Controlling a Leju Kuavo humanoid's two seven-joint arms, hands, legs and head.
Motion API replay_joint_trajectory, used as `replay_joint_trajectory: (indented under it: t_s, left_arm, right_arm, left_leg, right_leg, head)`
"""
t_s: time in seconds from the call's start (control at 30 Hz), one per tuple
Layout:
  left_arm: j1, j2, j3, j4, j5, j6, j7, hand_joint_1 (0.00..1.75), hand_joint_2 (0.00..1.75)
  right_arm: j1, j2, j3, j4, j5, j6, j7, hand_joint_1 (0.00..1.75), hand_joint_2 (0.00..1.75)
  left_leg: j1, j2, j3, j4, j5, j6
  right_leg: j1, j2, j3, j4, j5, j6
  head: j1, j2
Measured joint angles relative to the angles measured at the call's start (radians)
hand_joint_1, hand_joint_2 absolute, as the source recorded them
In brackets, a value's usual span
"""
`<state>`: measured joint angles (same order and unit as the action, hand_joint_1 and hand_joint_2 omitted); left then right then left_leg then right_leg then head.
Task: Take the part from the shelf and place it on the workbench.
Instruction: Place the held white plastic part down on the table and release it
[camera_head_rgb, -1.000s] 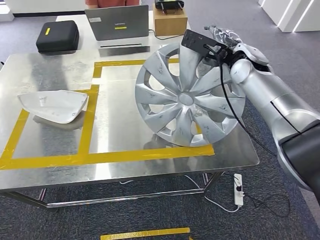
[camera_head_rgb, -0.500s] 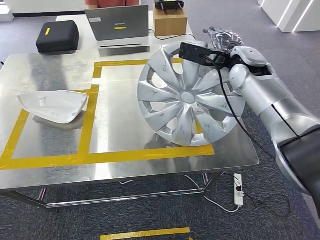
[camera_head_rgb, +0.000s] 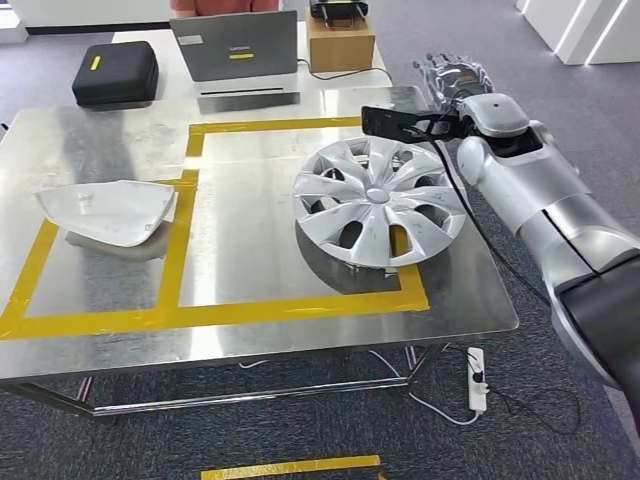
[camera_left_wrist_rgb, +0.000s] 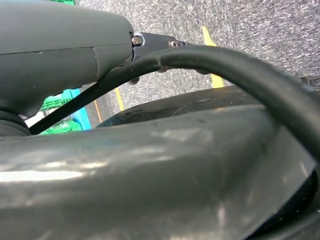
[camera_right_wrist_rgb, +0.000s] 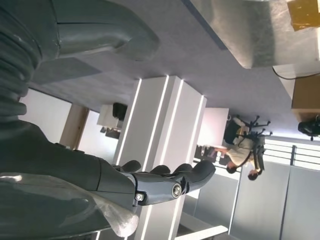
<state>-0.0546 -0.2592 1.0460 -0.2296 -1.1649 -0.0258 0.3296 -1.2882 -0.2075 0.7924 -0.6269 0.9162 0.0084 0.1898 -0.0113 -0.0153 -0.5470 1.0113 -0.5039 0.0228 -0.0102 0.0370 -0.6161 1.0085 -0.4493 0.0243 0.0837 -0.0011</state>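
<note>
Wheel cover: the silver hubcap (camera_head_rgb: 380, 203) is now lying almost flat on the metal surface (camera_head_rgb: 241, 250), across the right-hand line of the yellow tape outline (camera_head_rgb: 181, 240); half a second ago it was standing steeply tilted, propped near the right hand.
Right hand: the right hand (camera_head_rgb: 451, 78) is hovering past the far right corner of the surface, apart from the hubcap (no contact showing). In the right wrist view its fingers (camera_right_wrist_rgb: 177, 182) are stretching out straight, spread from the thumb, holding nothing.
Right arm: the silver forearm (camera_head_rgb: 528, 185) is sitting a little further from the hubcap than before.
Left hand: how its fingers are lying I cannot tell.
Other part: the white mirror housing (camera_head_rgb: 106, 212) is resting on the left side of the surface, unchanged.
Background: a laptop (camera_head_rgb: 234, 45), black case (camera_head_rgb: 115, 72) and cardboard box (camera_head_rgb: 340, 42) are staying in place.
</note>
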Motion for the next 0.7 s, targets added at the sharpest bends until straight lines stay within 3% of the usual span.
replay_joint_trajectory:
  t_s: [0.7]
  left_arm:
    - [0.0,-0.005,0.003,0.0,-0.015,0.004,-0.014,0.0,0.0]
  right_arm:
    - [0.008,0.014,-0.037,-0.003,0.102,-0.023,-0.023,0.0,1.75]
  left_leg:
    - [0.0,0.0,0.0,0.0,0.0,0.0]
  right_leg:
    - [0.0,0.0,0.0,0.0,0.0,0.0]
  head:
    - [0.0,0.0]
